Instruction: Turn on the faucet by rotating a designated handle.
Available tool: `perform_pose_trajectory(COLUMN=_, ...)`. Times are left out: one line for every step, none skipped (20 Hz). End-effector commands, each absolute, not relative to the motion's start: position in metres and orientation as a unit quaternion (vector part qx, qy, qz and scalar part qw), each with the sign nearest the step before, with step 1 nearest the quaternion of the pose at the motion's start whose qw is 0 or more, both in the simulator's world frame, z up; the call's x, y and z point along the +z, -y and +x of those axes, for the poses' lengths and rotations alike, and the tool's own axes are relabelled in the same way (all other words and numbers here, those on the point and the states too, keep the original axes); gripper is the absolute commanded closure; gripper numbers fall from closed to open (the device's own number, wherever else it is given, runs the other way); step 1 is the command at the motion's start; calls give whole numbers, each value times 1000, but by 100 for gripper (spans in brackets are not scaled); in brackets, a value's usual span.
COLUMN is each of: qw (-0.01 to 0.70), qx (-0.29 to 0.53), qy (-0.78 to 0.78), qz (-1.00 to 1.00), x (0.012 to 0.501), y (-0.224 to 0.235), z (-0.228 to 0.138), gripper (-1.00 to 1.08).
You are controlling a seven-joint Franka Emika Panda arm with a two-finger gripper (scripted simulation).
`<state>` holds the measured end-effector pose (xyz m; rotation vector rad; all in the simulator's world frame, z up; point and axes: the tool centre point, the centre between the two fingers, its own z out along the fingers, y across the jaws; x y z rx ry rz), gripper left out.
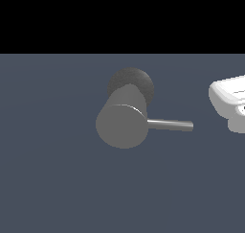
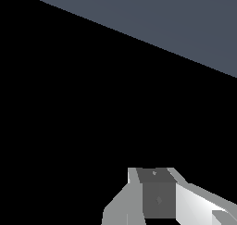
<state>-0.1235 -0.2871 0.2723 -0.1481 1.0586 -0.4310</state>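
Seen mid-floor in the exterior view: faucet (image 1: 123,119), thick matte grey cylinder with flat round end facing the camera, darker rounded base behind. Handle (image 1: 170,124), thin shiny rod, jutting toward that view's right, untouched. White arm (image 1: 229,102) poised just beyond the rod's tip, likely lining up a push. Gripper (image 2: 157,196) barely in the wrist view; finger spread impossible to tell.
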Motion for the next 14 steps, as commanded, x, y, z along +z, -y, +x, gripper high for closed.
perform_pose_trajectory(qw=829, qx=-189, qy=-525, qz=-50, x=249, y=281, z=-121, gripper=108)
perform_pose_trajectory(qw=825, qx=-184, qy=-532, qz=-43, x=241, y=279, z=-121, gripper=108)
perform_pose_trajectory(qw=822, qx=-180, qy=-539, qz=-37, x=234, y=277, z=-121, gripper=108)
perform_pose_trajectory(qw=818, qx=-177, qy=-546, qz=-33, x=227, y=275, z=-120, gripper=108)
perform_pose_trajectory(qw=816, qx=-173, qy=-552, qz=-28, x=222, y=273, z=-120, gripper=108)
perform_pose_trajectory(qw=813, qx=-169, qy=-556, qz=-24, x=216, y=271, z=-120, gripper=108)
perform_pose_trajectory(qw=811, qx=-164, qy=-561, qz=-20, x=212, y=268, z=-119, gripper=108)
perform_pose_trajectory(qw=810, qx=-160, qy=-564, qz=-16, x=208, y=265, z=-119, gripper=108)
perform_pose_trajectory(qw=808, qx=-157, qy=-567, qz=-14, x=205, y=263, z=-119, gripper=108)
perform_pose_trajectory(qw=807, qx=-155, qy=-570, qz=-11, x=202, y=262, z=-119, gripper=108)
perform_pose_trajectory(qw=805, qx=-155, qy=-573, qz=-10, x=200, y=262, z=-119, gripper=108)
perform_pose_trajectory(qw=803, qx=-156, qy=-575, qz=-9, x=198, y=263, z=-120, gripper=108)
perform_pose_trajectory(qw=801, qx=-158, qy=-577, qz=-9, x=196, y=265, z=-120, gripper=108)
perform_pose_trajectory(qw=799, qx=-161, qy=-579, qz=-9, x=195, y=267, z=-121, gripper=108)
